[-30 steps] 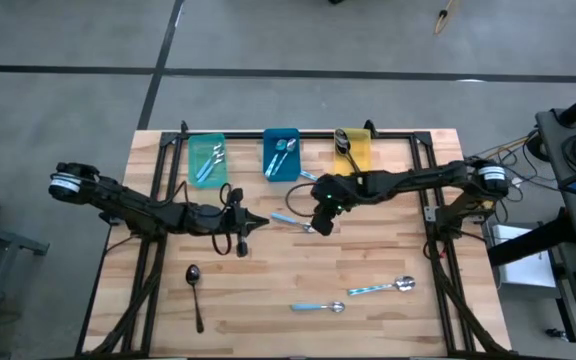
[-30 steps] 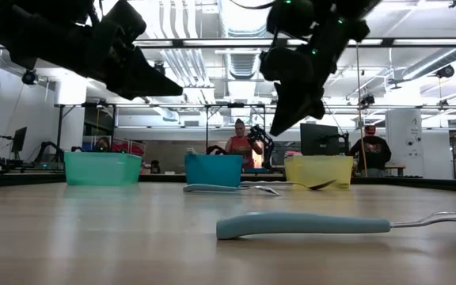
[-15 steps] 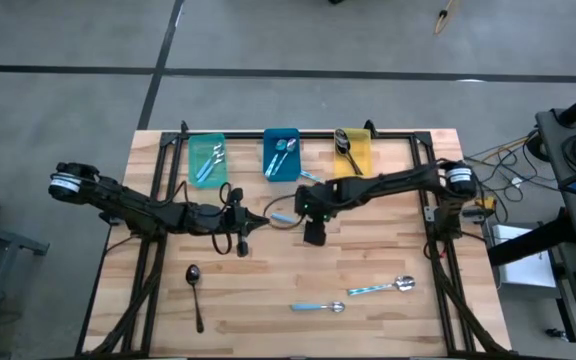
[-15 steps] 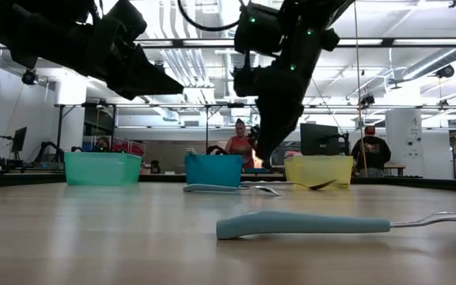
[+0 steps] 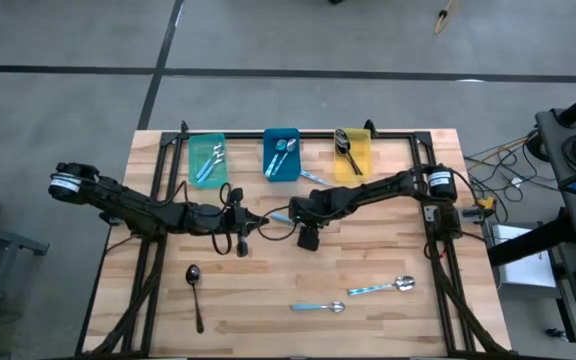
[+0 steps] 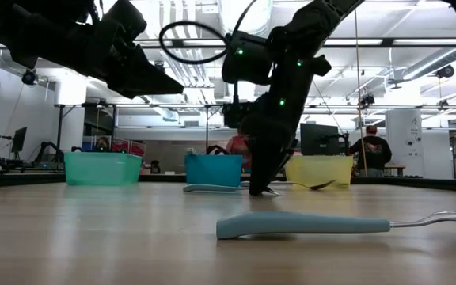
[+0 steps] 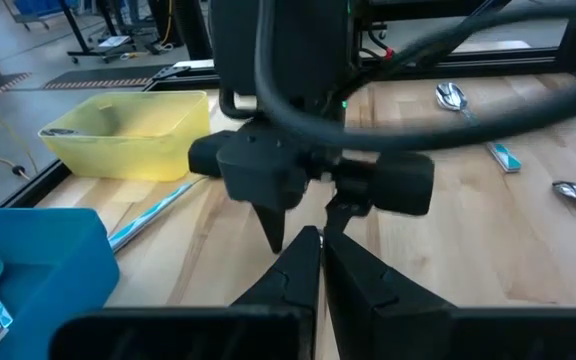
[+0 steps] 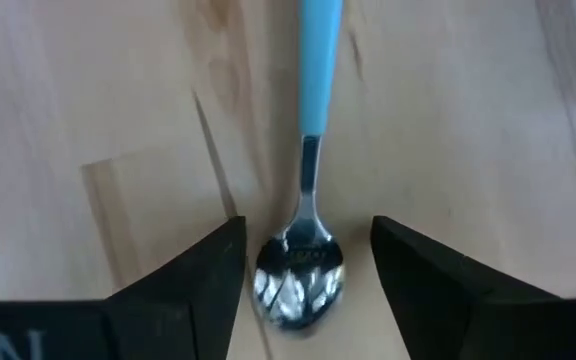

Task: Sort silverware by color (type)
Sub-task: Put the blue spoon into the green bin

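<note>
Poised half-open with right gripper (image 8: 306,265) straddling blue-handled spoon (image 8: 308,190) mid-table near the bins, ready to clamp.

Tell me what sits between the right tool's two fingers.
The shiny bowl of a blue-handled spoon, lying on the table between the open right tool; the right wrist view shows it.

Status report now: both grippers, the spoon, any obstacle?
Right gripper open, straddling blue-handled spoon on table. Left gripper shut, waiting mid-table. Nothing blocking.
</note>
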You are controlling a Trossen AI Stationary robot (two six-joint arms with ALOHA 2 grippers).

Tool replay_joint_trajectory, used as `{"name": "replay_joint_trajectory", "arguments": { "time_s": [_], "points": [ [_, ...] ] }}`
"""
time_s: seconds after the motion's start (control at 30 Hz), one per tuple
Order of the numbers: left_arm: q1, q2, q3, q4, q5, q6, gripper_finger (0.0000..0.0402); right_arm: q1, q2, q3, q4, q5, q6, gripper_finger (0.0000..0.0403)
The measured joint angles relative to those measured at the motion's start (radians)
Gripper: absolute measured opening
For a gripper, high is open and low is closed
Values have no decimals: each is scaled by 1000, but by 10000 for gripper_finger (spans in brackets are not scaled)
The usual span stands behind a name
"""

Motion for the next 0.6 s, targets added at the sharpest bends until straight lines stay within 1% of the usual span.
{"name": "replay_joint_trajectory", "arguments": {
  "time_s": [0.1,0.17,0.27,0.4,0.47,0.5,0.6],
  "points": [
    [0,0,0,0,0,0,0,1,25,4,4,20,17,201],
    [0,0,0,0,0,0,0,1,42,4,3,24,19,185],
    [0,0,0,0,0,0,0,0,61,3,3,31,22,143],
    [0,0,0,0,-5,0,0,-2,68,2,19,28,24,70],
    [0,0,0,0,-27,-1,0,-2,58,1,18,32,13,34],
    [0,0,0,0,-38,-4,0,-2,48,2,17,31,5,21],
    [0,10,0,5,-47,-5,8,-3,18,1,15,25,-3,15]
  ]
}}
